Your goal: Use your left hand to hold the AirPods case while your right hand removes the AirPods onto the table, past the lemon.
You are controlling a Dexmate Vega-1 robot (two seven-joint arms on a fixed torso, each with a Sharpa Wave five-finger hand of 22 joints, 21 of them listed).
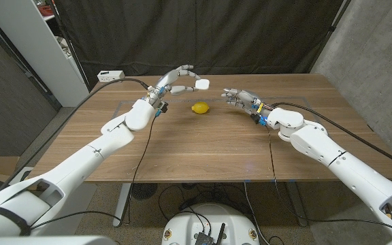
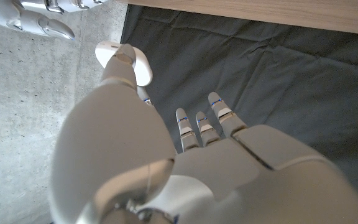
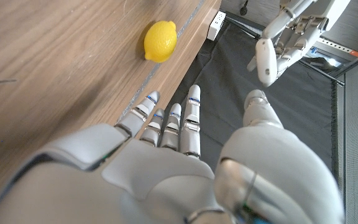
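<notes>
My left hand (image 1: pixel 175 79) is raised above the table's far middle and pinches the white AirPods case (image 1: pixel 203 84) at its fingertips. The case (image 2: pixel 143 70) shows behind the thumb in the left wrist view, and I cannot tell whether its lid is up. The lemon (image 1: pixel 200 107) lies on the table just below and in front of the case. My right hand (image 1: pixel 240 97) hovers right of the lemon, fingers stretched toward the case, holding nothing. The right wrist view looks past my own fingers (image 3: pixel 191 118) to the lemon (image 3: pixel 160 41) and the case (image 3: pixel 265 61) in my left hand (image 3: pixel 294 22).
A white power strip (image 1: pixel 111 75) sits at the table's (image 1: pixel 196 150) far left corner. Dark curtains hang behind the table. The near half of the tabletop is bare wood.
</notes>
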